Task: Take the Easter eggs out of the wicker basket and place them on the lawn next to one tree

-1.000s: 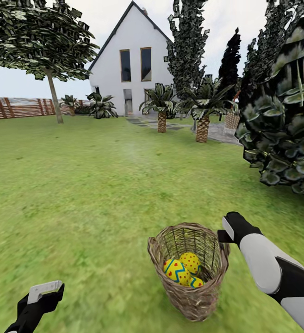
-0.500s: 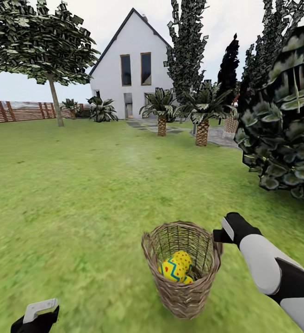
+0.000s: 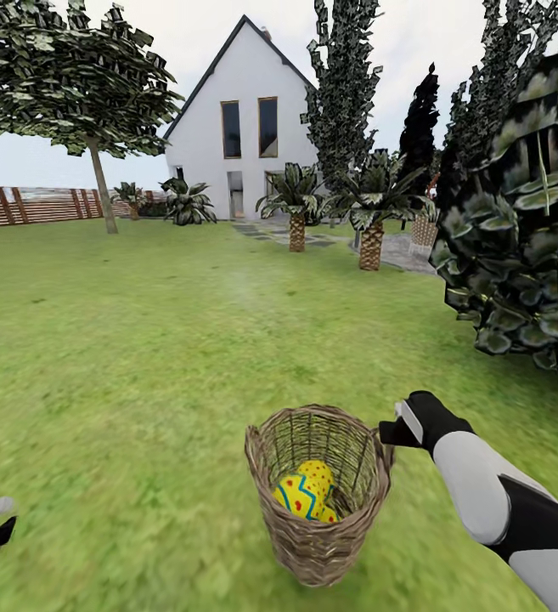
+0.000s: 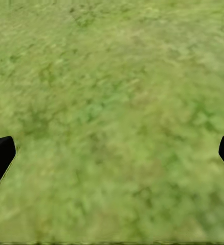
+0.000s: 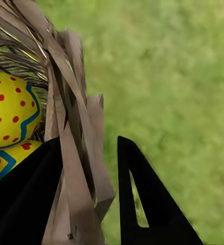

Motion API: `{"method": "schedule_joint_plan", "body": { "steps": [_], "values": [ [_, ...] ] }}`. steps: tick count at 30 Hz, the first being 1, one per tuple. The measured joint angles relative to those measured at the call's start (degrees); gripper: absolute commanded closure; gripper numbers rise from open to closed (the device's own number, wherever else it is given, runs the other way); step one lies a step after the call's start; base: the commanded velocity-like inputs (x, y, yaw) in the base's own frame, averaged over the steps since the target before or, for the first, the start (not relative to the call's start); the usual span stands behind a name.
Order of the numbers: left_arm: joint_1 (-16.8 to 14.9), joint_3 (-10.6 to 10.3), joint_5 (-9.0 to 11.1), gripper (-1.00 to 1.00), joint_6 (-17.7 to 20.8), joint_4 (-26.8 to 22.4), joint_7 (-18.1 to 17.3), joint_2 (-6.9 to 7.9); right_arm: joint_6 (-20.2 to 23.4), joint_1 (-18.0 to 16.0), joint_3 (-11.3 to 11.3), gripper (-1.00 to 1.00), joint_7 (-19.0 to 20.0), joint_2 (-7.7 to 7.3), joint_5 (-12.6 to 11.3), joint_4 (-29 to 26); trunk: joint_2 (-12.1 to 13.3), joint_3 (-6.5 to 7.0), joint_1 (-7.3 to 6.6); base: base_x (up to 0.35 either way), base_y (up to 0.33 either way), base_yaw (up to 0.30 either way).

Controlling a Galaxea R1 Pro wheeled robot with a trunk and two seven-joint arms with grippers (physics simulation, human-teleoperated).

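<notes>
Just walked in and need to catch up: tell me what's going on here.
The robot's right pincer is clamped on the rim of a wicker basket held up off the lawn, one finger inside the wall and one outside. Painted yellow eggs lie in the basket; none are out on the grass. The left pincer hangs open over bare grass, holding nothing. Trees and a white house stand further off.

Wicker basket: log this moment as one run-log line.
right gripper: shut on wicker basket rim | Easter eggs: inside basket | left gripper: open over lawn | phase: carrying
</notes>
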Motion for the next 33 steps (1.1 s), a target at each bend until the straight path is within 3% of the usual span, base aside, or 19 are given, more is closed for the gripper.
{"method": "schedule_joint_plan", "body": {
  "steps": [4,8,12,19,22,25,29,33],
  "values": [
    [0.00,0.10,-0.09,-1.00,1.23,-0.22,-0.04,0.25,-0.01,0.00,0.59,1.00,-0.02,0.05,1.62,0.01,1.61,0.71,-0.88,0.000,0.000,0.000],
    [-0.06,0.11,-0.38,-1.00,1.39,-0.11,-0.03,0.28,-0.02,0.00,0.20,1.00,0.01,0.40,0.31,-0.04,3.21,1.44,-1.76,0.000,0.000,0.000],
    [-0.09,0.11,-0.44,-1.00,1.41,-0.03,-0.03,0.28,-0.01,0.02,0.45,1.00,-0.15,0.82,1.32,-0.42,4.81,2.15,-2.64,0.000,0.000,0.030],
    [-0.09,0.11,-0.48,-1.00,1.41,0.00,0.01,0.28,-0.03,0.00,0.12,1.00,-0.10,2.63,0.47,-0.49,7.62,3.41,-4.17,0.000,0.000,0.262],
    [-0.09,0.11,-0.51,-1.00,1.41,0.02,0.04,0.28,-0.03,0.00,0.34,1.00,-0.10,2.74,1.40,-0.44,8.82,3.94,-4.83,0.000,0.000,0.280],
    [-0.09,0.11,-0.52,-1.00,1.41,0.02,0.03,0.28,-0.04,-0.01,-0.03,1.00,-0.01,2.77,0.17,-0.47,10.03,4.43,-5.49,0.000,0.000,0.094],
    [-0.09,0.11,-0.58,-1.00,1.35,0.04,0.07,0.28,-0.03,-0.01,0.36,1.00,-0.04,2.84,1.41,-0.42,11.63,5.14,-6.37,0.000,0.000,0.006],
    [-0.09,0.11,-0.60,-1.00,1.33,0.10,0.07,0.28,-0.04,-0.02,0.11,1.00,-0.02,2.86,0.61,-0.40,13.24,5.86,-7.25,0.000,0.000,0.036]
  ]
}}
